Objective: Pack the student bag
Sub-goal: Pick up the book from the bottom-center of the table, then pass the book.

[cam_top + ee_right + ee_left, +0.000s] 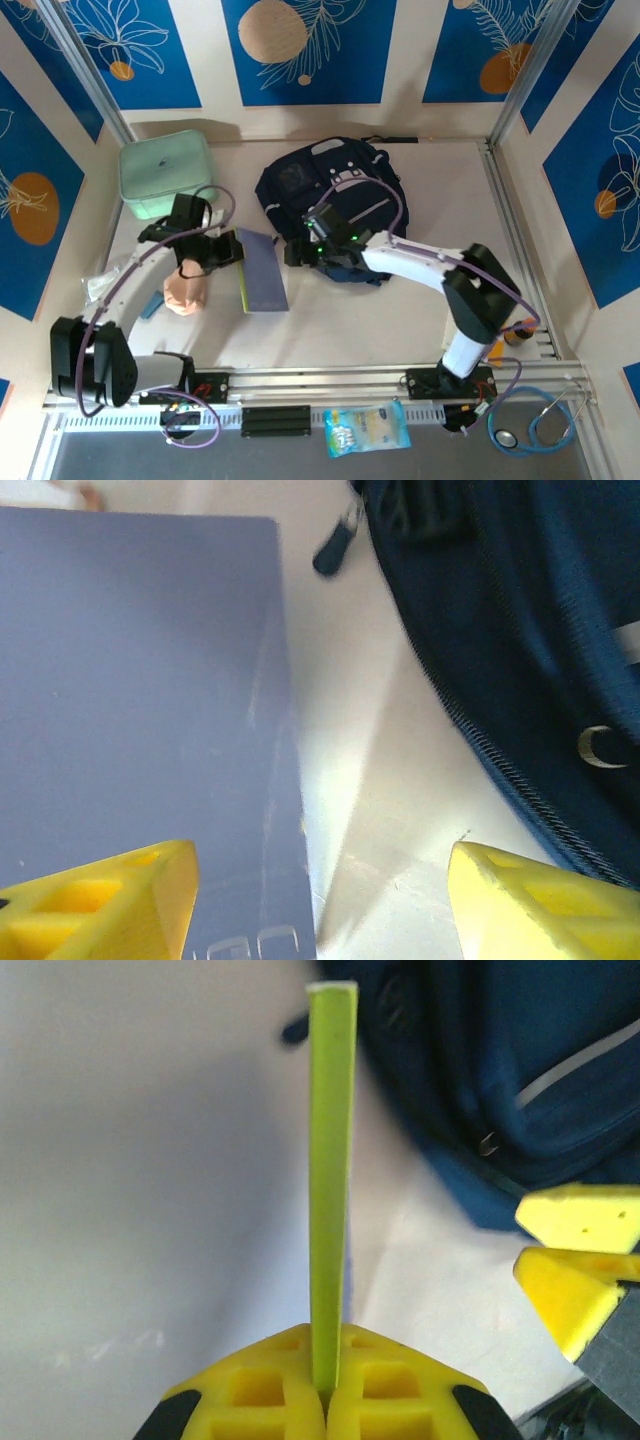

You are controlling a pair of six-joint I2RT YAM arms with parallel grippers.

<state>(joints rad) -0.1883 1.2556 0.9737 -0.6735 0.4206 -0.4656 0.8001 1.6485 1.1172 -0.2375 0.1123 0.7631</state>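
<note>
1. Tabletop [400,320], pale and walled in by blue patterned panels, carries nearly everything here; my two arms reach out over it from the near edge.
2. The student bag [330,185], dark navy, lies flat at the far centre of the tabletop with its patched front pocket facing up. My right arm reaches across its near edge.
3. A mint green lidded box [165,175] stands at the far left, apart from the bag.
4. A thin book [265,275] with a blue-grey cover and a lime edge sits just left of the bag's near corner. Whether its far end rests on the surface I cannot tell.
5. My left end effector [325,1380] is clenched on that book, with the lime edge pinched between the yellow fingers and running straight out from them.
6. My right end effector [322,860] is released, with its fingers spread wide and nothing between them. It sits over bare tabletop between the book's cover and the bag's zipped side.
7. A peach-coloured rounded object [185,290] lies under my left arm.
8. A stethoscope [535,420] rests on the grey ledge at the near right.
9. A snack packet [367,428] lies on that same ledge, near the middle.
10. A dark zipper pull [335,550] hangs off the bag's edge, near the book's far corner.
</note>
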